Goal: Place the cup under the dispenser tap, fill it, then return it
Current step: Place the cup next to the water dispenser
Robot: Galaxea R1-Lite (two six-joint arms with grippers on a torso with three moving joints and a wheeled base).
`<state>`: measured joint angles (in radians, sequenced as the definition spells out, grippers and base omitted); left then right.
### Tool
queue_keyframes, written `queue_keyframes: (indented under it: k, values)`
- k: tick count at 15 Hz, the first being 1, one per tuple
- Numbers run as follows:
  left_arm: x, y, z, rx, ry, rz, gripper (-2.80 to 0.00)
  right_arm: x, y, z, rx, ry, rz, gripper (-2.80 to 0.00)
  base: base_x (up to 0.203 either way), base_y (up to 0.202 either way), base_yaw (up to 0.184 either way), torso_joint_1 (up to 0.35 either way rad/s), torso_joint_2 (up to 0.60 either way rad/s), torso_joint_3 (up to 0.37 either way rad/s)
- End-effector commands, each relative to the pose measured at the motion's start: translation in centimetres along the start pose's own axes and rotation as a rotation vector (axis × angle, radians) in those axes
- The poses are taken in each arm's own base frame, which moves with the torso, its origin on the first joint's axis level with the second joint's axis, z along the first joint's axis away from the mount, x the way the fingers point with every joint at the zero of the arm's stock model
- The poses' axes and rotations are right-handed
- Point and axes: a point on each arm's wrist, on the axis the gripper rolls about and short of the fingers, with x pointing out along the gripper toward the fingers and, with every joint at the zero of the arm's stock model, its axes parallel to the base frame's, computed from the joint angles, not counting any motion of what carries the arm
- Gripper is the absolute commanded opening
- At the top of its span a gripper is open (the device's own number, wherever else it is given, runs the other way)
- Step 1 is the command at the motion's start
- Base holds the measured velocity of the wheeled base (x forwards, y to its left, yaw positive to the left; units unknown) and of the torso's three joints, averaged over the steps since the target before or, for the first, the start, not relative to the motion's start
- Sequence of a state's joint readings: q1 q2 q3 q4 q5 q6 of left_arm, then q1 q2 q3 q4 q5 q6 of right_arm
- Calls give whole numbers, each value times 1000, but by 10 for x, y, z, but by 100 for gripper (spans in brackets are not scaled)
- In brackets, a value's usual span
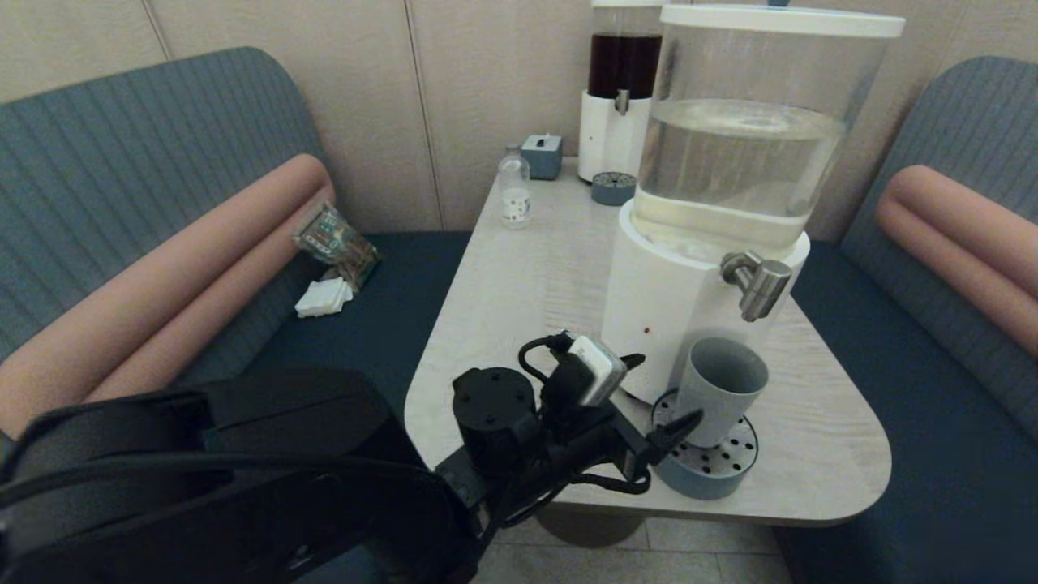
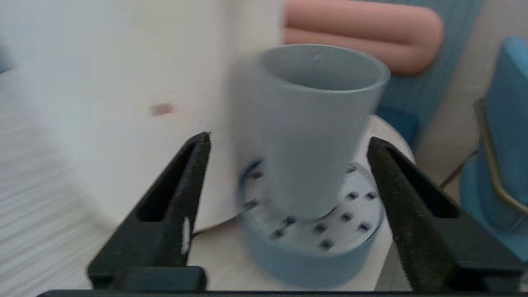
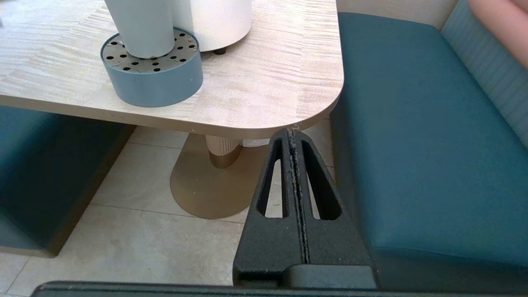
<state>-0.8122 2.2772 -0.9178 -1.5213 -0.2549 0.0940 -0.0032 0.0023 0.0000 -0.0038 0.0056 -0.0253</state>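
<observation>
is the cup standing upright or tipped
Upright: the cup stands mouth-up on the drip tray below the tap, with the open left end effector just short of it, not touching.

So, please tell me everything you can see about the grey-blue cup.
The cup is a plain grey-blue tumbler, matte like plastic, without handle, narrowing toward its base. It stands upright on the perforated drip tray, beside the dispenser's white base and below the dispenser tap. Its mouth is open; whether it holds water cannot be told. The left gripper is open, its fingertips just short of the cup, not touching it.
</observation>
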Motion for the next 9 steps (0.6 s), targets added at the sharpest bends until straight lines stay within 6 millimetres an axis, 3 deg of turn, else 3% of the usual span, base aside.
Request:
queue_keyframes:
  k: [1,9]
  values:
    - [12,-7,-17,-2,3,-22,0,0,0,0,-1,0,1,-280,0,0,0,0,0,0]
    - [28,-9,-36,11,-10,-62,0,0,0,0,-1,0,1,-280,0,0,0,0,0,0]
